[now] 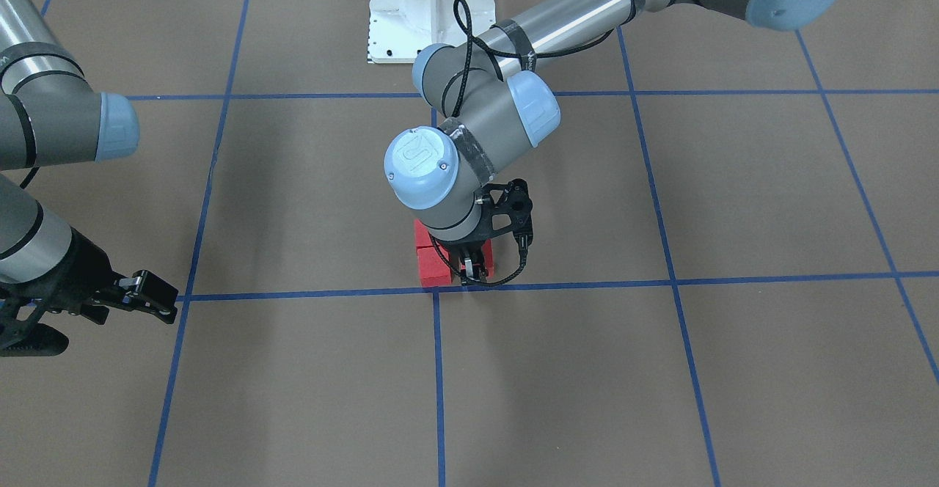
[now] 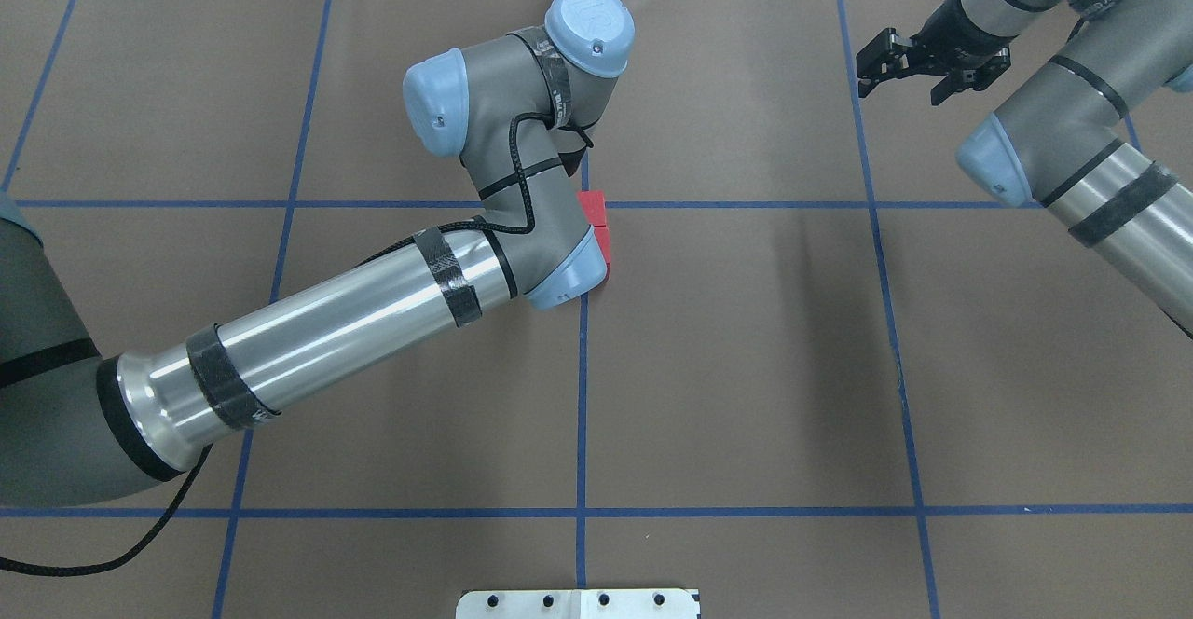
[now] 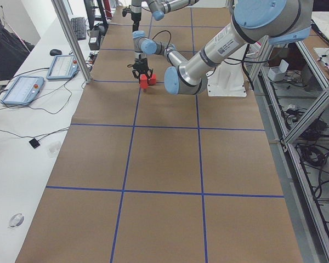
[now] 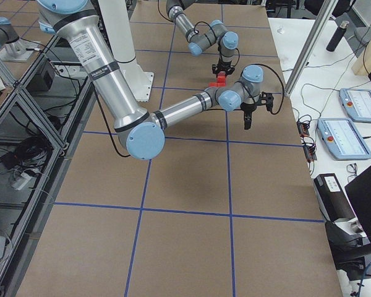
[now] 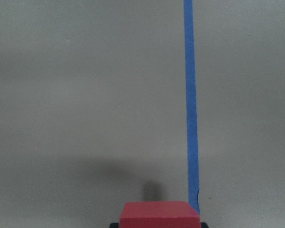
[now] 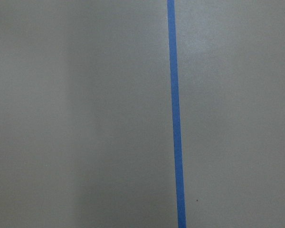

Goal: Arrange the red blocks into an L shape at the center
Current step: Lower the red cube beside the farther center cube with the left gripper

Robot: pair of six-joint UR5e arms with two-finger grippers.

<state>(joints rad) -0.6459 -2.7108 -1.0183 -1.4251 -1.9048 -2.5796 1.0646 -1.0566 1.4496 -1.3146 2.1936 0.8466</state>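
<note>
Two red blocks (image 1: 433, 265) lie on the brown gridded desk (image 1: 293, 384) right at the center (image 1: 438, 290), on the robot's side of the blue tape line that runs across the desk. They touch and form a short row leading away from that line toward the robot's base. The third red block (image 1: 478, 258) is held in the air beside the row's end nearest the line, on the robot's left, so the three would make an L. Whether it touches its neighbour cannot be told, because the gripper hides the joint.

The left gripper (image 1: 473, 271) points down at a slight tilt over this third block, its fingers closed in against the block's two sides. In the left wrist view the block fills the bottom edge between two dark finger tips, with a long blue tape line (image 5: 191, 104) running up the paper past its corner.

The right gripper (image 1: 165, 302) hangs well apart from the blocks, over another tape crossing toward the robot's right. Its jaws are spread with nothing between them. The right wrist view shows only brown paper and one tape line.
</note>
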